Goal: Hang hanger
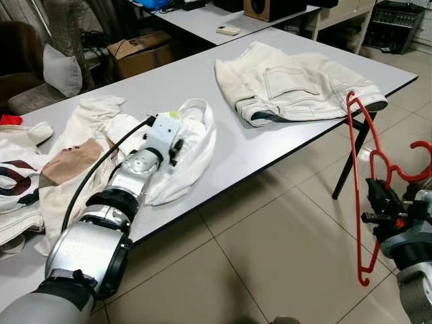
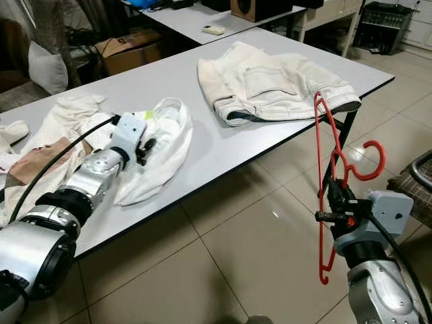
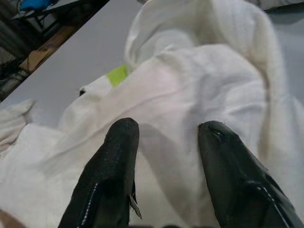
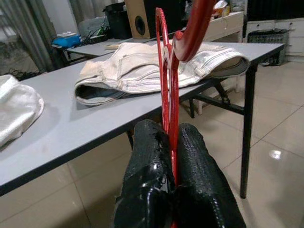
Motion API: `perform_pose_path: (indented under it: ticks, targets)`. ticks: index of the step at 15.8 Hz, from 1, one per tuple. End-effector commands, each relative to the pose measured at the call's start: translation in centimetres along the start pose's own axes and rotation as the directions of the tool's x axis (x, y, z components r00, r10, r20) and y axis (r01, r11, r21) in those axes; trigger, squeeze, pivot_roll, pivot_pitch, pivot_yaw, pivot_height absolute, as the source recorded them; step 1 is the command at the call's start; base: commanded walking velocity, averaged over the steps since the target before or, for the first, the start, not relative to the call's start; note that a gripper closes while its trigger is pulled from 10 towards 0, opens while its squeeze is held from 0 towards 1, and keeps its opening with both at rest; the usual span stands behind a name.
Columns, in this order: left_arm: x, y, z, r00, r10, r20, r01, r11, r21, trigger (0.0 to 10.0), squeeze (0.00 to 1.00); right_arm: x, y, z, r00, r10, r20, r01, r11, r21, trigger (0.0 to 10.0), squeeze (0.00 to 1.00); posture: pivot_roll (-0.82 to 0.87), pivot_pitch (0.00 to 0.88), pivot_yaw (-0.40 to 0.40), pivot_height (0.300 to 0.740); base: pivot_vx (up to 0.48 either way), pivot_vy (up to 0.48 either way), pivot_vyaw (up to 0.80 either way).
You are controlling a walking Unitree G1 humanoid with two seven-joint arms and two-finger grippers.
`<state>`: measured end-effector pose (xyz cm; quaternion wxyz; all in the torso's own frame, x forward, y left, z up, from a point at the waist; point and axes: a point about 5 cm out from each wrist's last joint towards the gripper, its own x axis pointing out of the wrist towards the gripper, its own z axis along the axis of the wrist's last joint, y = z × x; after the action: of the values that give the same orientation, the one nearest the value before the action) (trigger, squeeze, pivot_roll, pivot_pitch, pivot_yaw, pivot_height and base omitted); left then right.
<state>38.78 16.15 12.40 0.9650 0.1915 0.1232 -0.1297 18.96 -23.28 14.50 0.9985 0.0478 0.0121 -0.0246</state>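
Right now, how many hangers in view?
1. The red hanger is clamped in the right gripper, held upright off the table's right edge, beside the folded jeans. More could be hidden under the clothes pile.

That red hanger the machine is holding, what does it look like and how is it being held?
The red hanger looks like thin glossy plastic, with a curved hook at its neck and a long narrow frame. It is held on edge, off the table, out over the tiled floor beside the table's corner, with one end up near the folded pale trousers and the other hanging low. The right tool is shut on its neck, just below the hook; nothing else visibly touches it.
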Motion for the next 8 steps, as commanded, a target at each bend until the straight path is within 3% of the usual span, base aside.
perform_pose_path:
  ticks: [1,2,8]
  targets:
    - [-0.1,0.6,-0.2,1.000,0.004,-0.010,-0.004,1.000,-0.015,2.5,0.00,0.0,0.6,0.1,1.000,0.021,-0.001,-0.021,1.000,0.010,10.0,0.00,-0.35,0.000,0.160,0.740,0.000,0.000,0.00]
    - [-0.1,0.4,-0.3,1.000,-0.009,-0.015,0.009,1.000,-0.018,0.0,0.00,0.1,0.7,0.1,1.000,0.026,-0.002,-0.026,1.000,0.009,10.0,0.00,-0.35,0.000,0.158,0.740,0.000,0.000,0.00]
    - [-0.2,-0.2,-1.5,0.998,-0.015,-0.060,0.013,0.999,-0.031,0.0,0.00,0.5,1.5,0.1,0.999,0.052,-0.001,-0.052,0.999,0.010,10.0,0.00,-0.35,0.000,0.156,0.740,0.000,0.000,0.00]
